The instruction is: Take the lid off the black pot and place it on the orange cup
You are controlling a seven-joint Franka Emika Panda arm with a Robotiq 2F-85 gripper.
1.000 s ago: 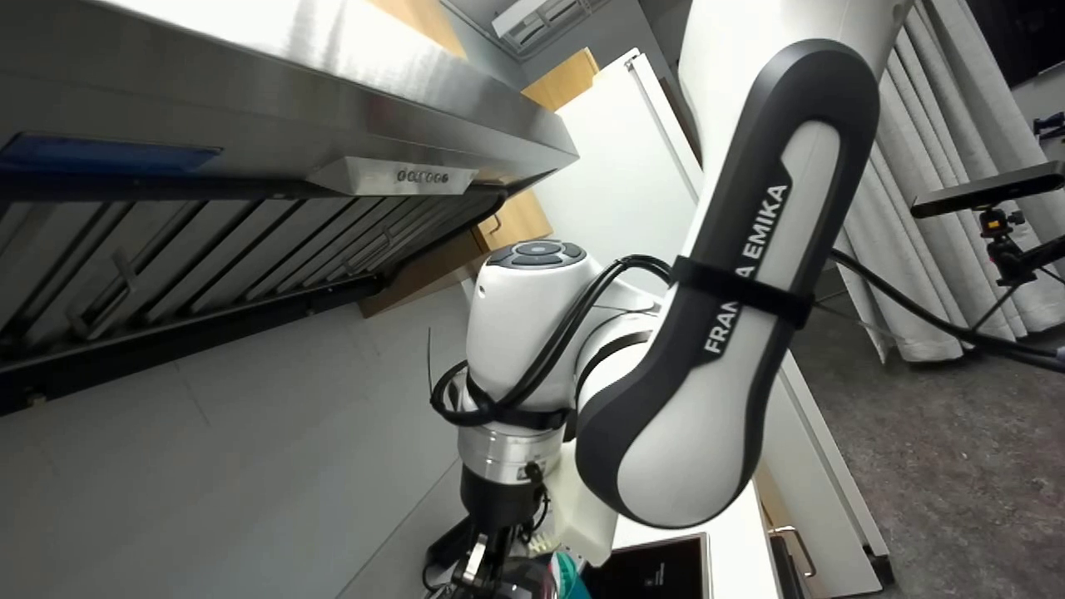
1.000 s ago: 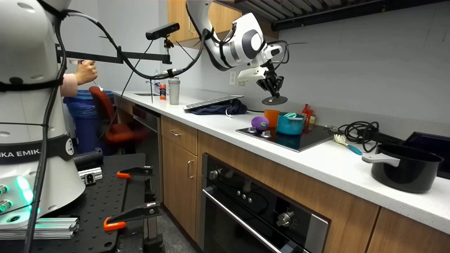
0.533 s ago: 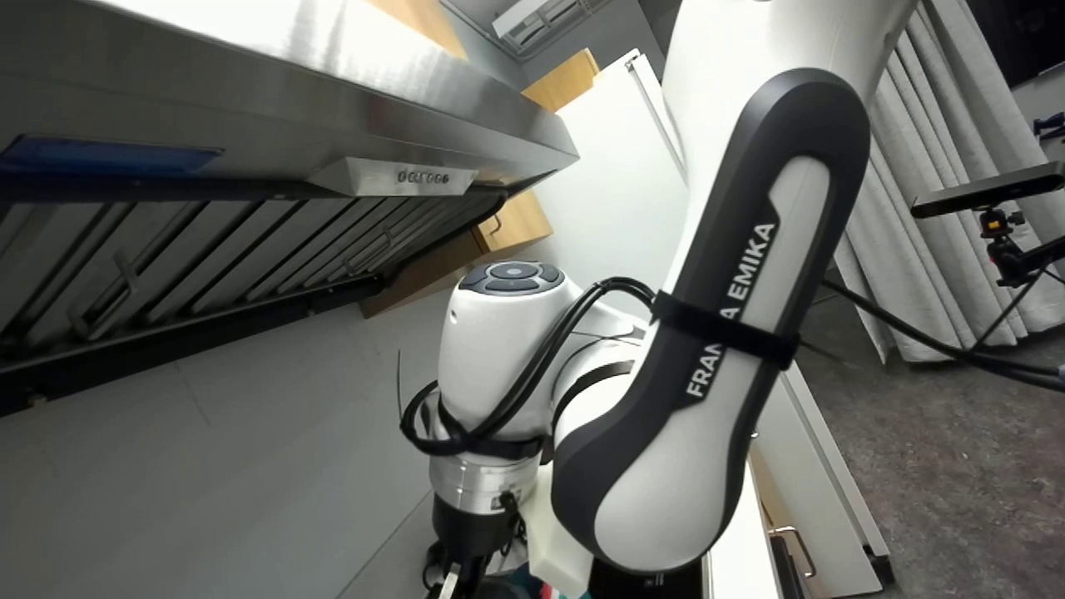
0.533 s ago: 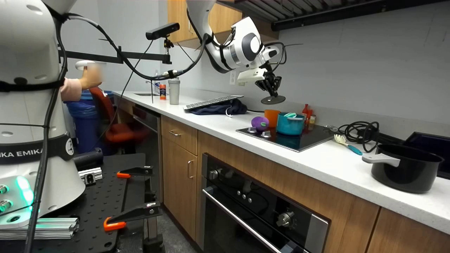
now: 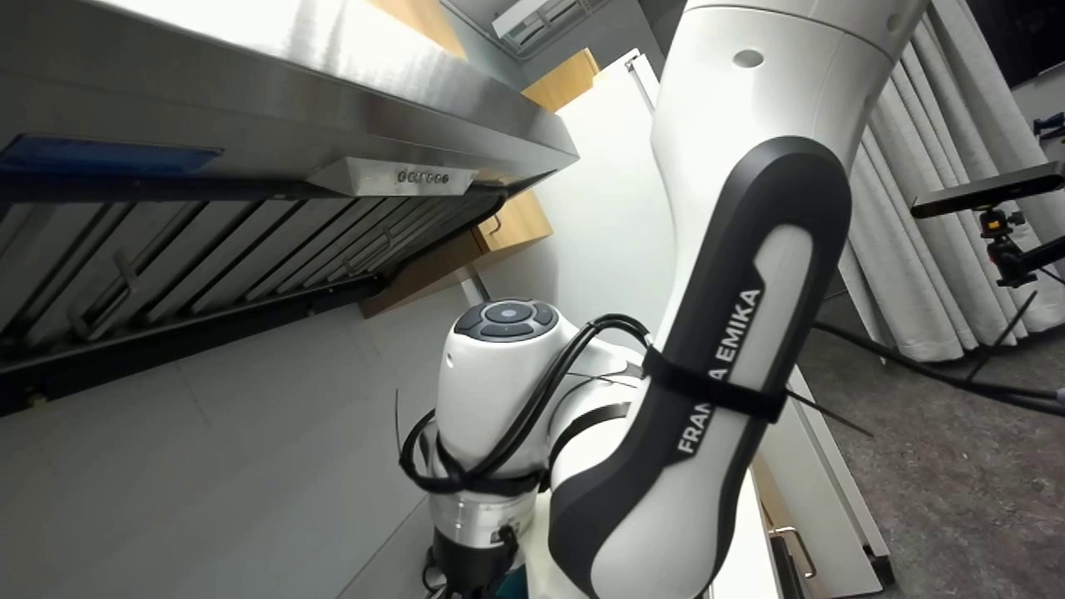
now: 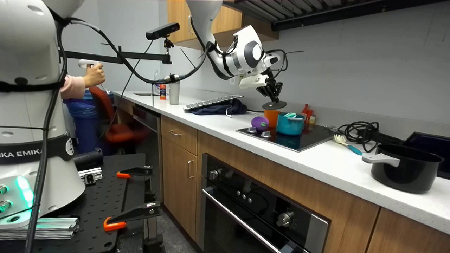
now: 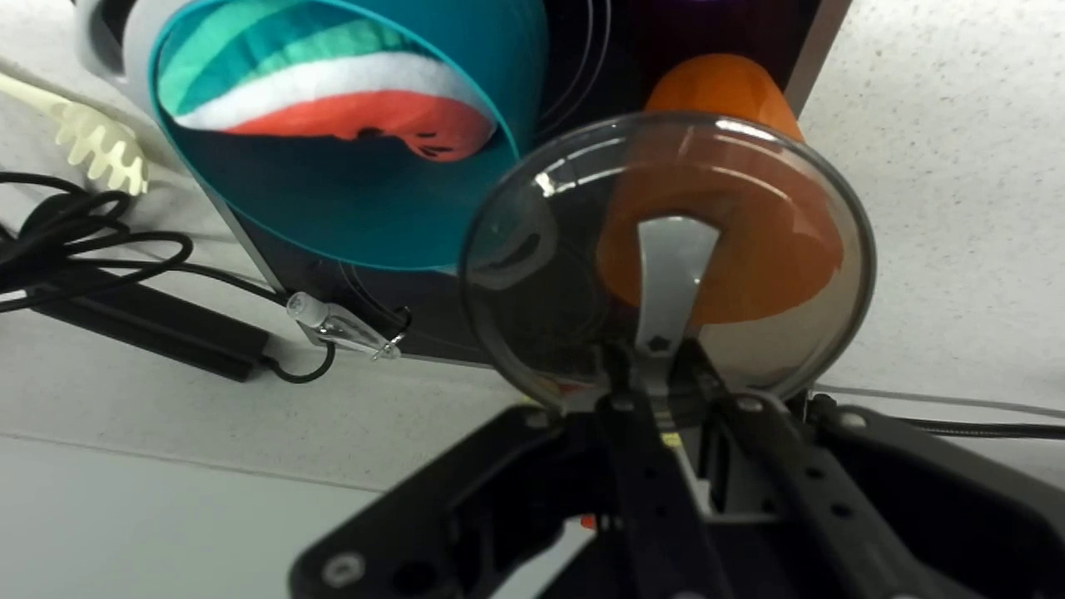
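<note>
In an exterior view, a round black pot (image 6: 404, 172) is seen uncovered on the white tabletop (image 6: 334, 163). In the wrist view, watermelon-patterned fabric (image 7: 333, 91) is contained in a teal pot (image 7: 383, 220); in the nearly closed black tool (image 7: 655, 358), a round glass lid (image 7: 666, 195) is gripped by its handle (image 7: 676, 258), over an orange cup (image 7: 722, 87).

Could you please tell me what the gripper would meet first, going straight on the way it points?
Beyond the lid the gripper holds, likely the orange cup below, though depth is unclear.

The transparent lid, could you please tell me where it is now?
In the wrist view, the transparent lid is right of centre, held by the gripper over the orange cup.
</note>
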